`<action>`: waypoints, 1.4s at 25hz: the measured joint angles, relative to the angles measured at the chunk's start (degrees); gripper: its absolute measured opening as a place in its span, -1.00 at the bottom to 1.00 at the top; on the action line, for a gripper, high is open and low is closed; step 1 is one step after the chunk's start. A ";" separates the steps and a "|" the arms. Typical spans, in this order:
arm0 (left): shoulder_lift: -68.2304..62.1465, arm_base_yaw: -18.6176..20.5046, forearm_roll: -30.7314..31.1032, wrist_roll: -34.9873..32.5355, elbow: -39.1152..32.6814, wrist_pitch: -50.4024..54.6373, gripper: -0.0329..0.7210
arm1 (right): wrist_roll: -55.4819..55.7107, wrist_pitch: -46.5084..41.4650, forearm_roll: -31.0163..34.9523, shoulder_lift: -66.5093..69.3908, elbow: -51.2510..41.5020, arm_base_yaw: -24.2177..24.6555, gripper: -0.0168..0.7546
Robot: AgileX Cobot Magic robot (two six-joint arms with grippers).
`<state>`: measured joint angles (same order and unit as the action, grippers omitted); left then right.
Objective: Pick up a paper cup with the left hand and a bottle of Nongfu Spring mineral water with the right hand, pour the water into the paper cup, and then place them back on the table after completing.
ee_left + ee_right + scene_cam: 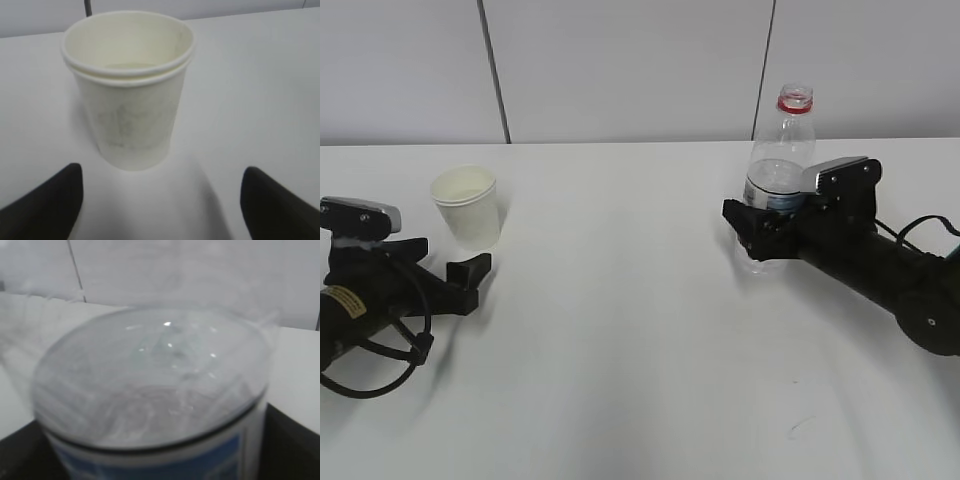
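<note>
The white paper cup [468, 207] stands upright on the white table [620, 350], far left. My left gripper [450, 258] is open just in front of it and does not touch it. In the left wrist view the cup [130, 100] stands beyond the spread fingertips [55, 200] of that gripper [162, 200]. The clear bottle [782, 160], uncapped with a red neck ring and a blue label, stands upright at the right. My right gripper [765, 225] is open around its lower body. The bottle [150, 380] fills the right wrist view around the gripper [155, 450]. I can make out the water level just above the label.
A grey panelled wall [620, 70] runs behind the table's far edge. The right arm's cable [920, 225] lies at the right edge, and the left arm's cable [380, 370] loops at the front left.
</note>
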<state>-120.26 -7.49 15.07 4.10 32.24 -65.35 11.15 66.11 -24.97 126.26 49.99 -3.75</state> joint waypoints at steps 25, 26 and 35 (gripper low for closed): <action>0.50 0.00 0.90 0.00 -1.06 0.00 0.64 | -1.08 -0.32 2.65 -9.29 -12.35 0.00 0.74; 0.50 0.00 0.95 0.00 -1.06 0.00 0.64 | -1.08 -0.32 2.64 -9.77 -12.96 0.00 0.73; 3.97 0.00 1.37 0.00 -3.01 -0.09 0.64 | -1.20 -0.35 6.67 -13.64 -19.17 0.00 0.71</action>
<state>-116.29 -7.49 16.44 4.10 29.23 -65.43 9.94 65.75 -18.30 112.62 30.82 -3.75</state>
